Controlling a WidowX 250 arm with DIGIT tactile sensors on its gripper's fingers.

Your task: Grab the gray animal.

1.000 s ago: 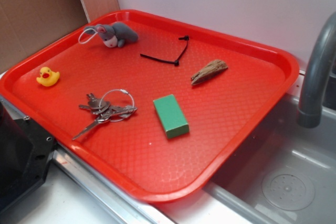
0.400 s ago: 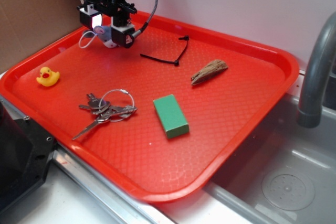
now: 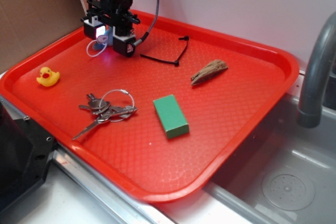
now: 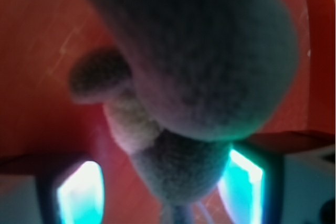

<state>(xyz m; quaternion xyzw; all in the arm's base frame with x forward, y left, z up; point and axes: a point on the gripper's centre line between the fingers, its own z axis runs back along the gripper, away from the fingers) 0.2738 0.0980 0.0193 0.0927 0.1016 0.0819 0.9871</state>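
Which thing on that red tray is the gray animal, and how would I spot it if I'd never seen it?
Start at the red tray and go to its far left corner, where the pincer is lowered. The gray animal sits right beneath it, mostly hidden from outside but filling the wrist view. It is soft gray plush with a thin white cord loop, unlike the yellow duck nearer the front.

I see a big red tray. On it sits a little yellow duck near the left edge. A bunch of keys lies close to a green block. Farther back are a brown bit of wood and a thin black tie. A gray tap stands over the sink on the right.
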